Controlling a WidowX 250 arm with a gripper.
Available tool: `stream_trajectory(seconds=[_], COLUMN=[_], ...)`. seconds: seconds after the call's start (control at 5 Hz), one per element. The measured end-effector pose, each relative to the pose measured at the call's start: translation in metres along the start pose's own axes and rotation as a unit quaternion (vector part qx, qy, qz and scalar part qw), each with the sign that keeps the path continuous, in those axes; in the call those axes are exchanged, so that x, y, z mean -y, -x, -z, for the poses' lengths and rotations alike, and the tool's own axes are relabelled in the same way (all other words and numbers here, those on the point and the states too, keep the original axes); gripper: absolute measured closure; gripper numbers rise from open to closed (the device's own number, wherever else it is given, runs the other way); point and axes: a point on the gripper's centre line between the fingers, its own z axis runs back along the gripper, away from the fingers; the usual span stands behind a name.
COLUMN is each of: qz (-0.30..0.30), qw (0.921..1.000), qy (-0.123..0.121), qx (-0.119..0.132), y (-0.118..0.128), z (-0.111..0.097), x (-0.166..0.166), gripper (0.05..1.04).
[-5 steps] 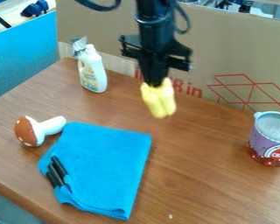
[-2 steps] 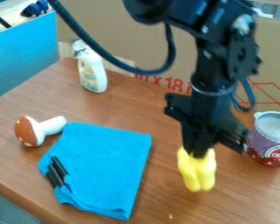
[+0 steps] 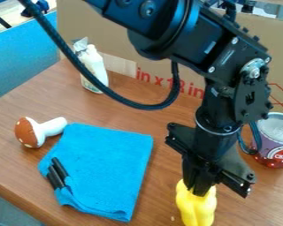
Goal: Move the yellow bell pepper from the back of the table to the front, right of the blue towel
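Brown wooden table (image 3: 158,185) lies below, with a cardboard sheet (image 3: 88,24) standing behind it and a blue panel (image 3: 20,55) at the far left. The yellow object (image 3: 196,207) is at the near side of the table, right of centre in the view, and it is clasped at its upper end by the black gripper (image 3: 199,190). Whether its lower end touches the wood, I cannot tell.

One second ago, this yellow object was near the far side, in front of the cardboard; it has since come to the right and toward the camera. Compared with the more recent earlier picture, it has moved a little further to the near side, and more of the arm (image 3: 223,55) has come into the view.

Now the arm enters from the top edge, slants down to the right, then bends, so that its wrist part hangs down with a slight tilt. A thick black cable (image 3: 141,106) makes a loop at its left.

To the left of the yellow object lies a blue cloth (image 3: 105,170), with two black pen-like things (image 3: 59,167) on its left part. Beside the cloth rests a mushroom-shaped toy (image 3: 39,131). Farther back stands a white bottle (image 3: 97,62), partly behind the cable, and at the right stands a purple and red can (image 3: 278,134). These have kept their places.
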Motion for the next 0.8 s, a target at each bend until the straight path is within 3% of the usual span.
stream_trajectory(seconds=[0.4,0.6,0.8], qz=[-0.007,-0.004,-0.015], qw=[0.9996,0.9994,0.9998], qy=[-0.028,-0.032,-0.010], qx=[-0.002,-0.014,-0.008], y=[0.0031,0.0063,0.0068], z=[0.0038,0.0061,0.0052], x=[-0.0027,-0.0039,-0.0061], gripper=[0.936,0.726,0.429])
